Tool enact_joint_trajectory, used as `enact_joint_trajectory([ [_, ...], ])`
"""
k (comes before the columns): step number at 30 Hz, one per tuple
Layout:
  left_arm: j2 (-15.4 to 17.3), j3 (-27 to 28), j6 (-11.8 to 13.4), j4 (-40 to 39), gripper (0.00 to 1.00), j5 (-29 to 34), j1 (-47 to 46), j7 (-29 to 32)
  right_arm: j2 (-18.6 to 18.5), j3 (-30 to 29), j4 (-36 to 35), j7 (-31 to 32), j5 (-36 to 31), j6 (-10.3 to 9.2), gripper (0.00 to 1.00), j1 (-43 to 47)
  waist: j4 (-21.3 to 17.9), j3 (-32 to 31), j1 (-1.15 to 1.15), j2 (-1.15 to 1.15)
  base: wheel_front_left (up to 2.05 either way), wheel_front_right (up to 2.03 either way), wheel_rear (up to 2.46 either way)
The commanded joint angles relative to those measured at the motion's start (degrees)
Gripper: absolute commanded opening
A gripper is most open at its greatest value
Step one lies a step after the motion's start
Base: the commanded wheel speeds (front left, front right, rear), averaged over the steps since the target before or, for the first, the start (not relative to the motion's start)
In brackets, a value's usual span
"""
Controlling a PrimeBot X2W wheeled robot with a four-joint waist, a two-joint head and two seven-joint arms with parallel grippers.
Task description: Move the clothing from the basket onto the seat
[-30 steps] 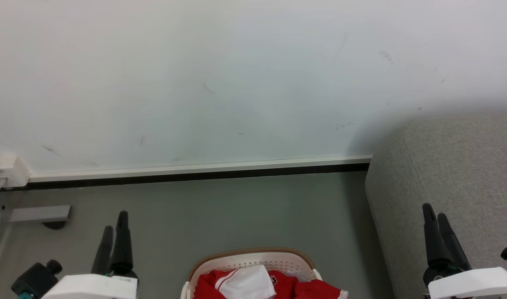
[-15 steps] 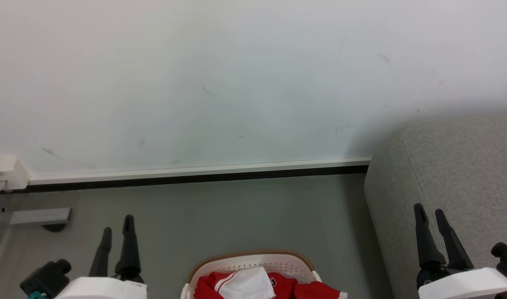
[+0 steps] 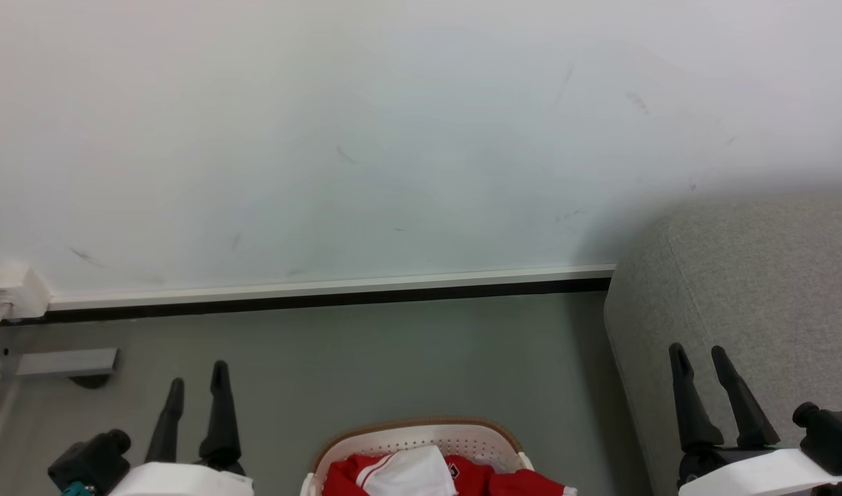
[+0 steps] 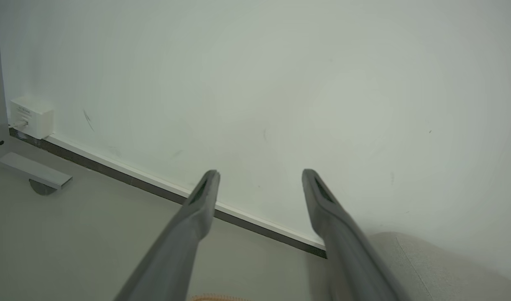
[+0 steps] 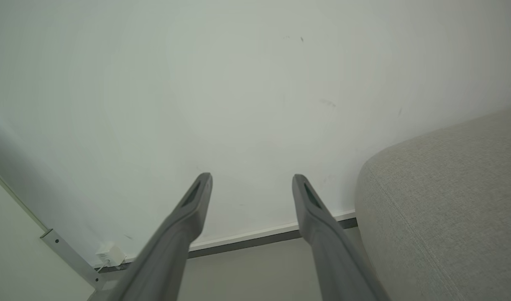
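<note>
The red and white clothing (image 3: 421, 474) lies in the white basket (image 3: 421, 435) with a tan rim, at the bottom middle of the head view. The grey seat (image 3: 758, 289) rises at the right, also in the left wrist view (image 4: 431, 267) and the right wrist view (image 5: 448, 209). My left gripper (image 3: 197, 377) is open to the left of the basket, holding nothing; its view (image 4: 259, 177) faces the wall. My right gripper (image 3: 696, 355) is open in front of the seat's side, with nothing between its fingers (image 5: 251, 182).
A pale wall with a white and dark baseboard (image 3: 324, 289) runs behind the grey floor (image 3: 393, 358). A white box (image 3: 11, 293) and a grey metal foot (image 3: 66, 362) sit at the far left by the wall.
Both grippers have shifted inward toward the middle of the head view. The right gripper's fingers now show spread apart. The basket and clothing have not moved.
</note>
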Motion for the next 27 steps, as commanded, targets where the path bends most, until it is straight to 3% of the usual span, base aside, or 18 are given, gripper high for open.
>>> enact_joint_trajectory([
  [1, 0.52, 0.02, 0.25, -0.51, 1.0, 1.91, 0.16, -0.78, -0.56, 0.33, -0.69, -0.71, -1.81, -0.08, 1.0, -1.05, -0.01, -0.04, 0.0, 0.0, 0.0, 0.0, 0.0],
  [27, 0.61, -1.0, 1.62, -0.02, 1.0, 12.91, 0.63, -3.9, -1.08, 3.0, -0.55, -3.69, -11.92, -0.1, 1.0, -1.61, -0.26, -0.03, 0.0, 0.0, 0.0, 0.0, 0.0],
])
